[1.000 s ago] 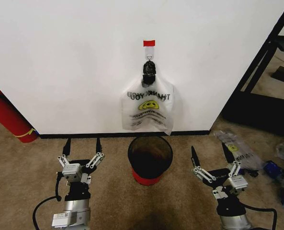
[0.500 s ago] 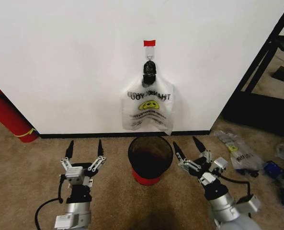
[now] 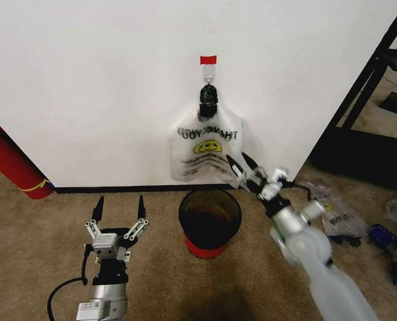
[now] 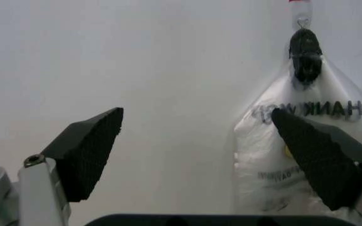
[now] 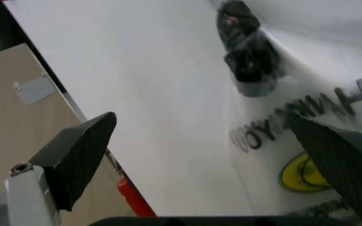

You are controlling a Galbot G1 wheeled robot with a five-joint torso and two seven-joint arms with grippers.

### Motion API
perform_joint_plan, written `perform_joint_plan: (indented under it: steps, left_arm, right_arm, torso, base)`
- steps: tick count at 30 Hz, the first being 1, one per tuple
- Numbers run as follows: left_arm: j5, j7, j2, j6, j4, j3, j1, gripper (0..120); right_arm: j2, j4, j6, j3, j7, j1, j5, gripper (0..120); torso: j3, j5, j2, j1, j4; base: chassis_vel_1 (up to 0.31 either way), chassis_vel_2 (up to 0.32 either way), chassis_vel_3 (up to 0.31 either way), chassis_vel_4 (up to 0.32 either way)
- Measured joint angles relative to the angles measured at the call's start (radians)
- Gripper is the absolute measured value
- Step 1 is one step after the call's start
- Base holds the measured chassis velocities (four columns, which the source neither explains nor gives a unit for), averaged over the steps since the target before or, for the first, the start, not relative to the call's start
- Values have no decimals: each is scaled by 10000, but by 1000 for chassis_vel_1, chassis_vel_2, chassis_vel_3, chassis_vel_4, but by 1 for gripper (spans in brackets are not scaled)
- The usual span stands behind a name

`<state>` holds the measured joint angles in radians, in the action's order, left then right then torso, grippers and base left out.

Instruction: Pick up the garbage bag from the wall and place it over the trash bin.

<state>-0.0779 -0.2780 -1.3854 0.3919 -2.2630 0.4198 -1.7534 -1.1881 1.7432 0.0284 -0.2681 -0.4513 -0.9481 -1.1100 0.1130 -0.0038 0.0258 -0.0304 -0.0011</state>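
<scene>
The garbage bag point(image 3: 205, 150) hangs flat on the white wall point(image 3: 84, 87), its black knotted top point(image 3: 208, 99) on a hook under a red tape strip point(image 3: 208, 60). It shows a yellow smiley and "THANK YOU" print. Directly below it on the carpet stands the round black trash bin point(image 3: 210, 221) with a red base. My right gripper point(image 3: 238, 159) is open, fingertips at the bag's lower right corner; its wrist view shows the bag point(image 5: 307, 122) close ahead. My left gripper point(image 3: 120, 200) is open, left of the bin, facing the wall and the bag point(image 4: 263, 155).
A red fire extinguisher point(image 3: 11, 164) leans at the wall's left end. Another smiley bag point(image 3: 335, 210) lies on the carpet at the right, with blue clutter point(image 3: 385, 234) beyond it. A black shelf frame point(image 3: 379, 100) stands at the wall's right corner.
My right arm has moved forward from beside the bin and swung left, to the bag's lower right corner. The left gripper has barely moved.
</scene>
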Motion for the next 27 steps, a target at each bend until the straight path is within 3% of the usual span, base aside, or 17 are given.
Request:
perform_joint_plan:
  steps: [13, 27]
  left_arm:
    - [29, 39, 113, 0, 144, 3, 160, 91]
    - [26, 51, 122, -58, 166, -24, 246, 91]
  right_arm:
    - [-391, -2794, 114, 1182, -389, 3011, -276, 100]
    - [-652, -3587, 119, 1520, -277, 4005, -259, 100]
  torso:
    - [-2, -1, 0, 0, 0]
    - [-2, -2, 0, 1, 2]
  base:
    - [0, 0, 0, 0]
    - [0, 0, 0, 0]
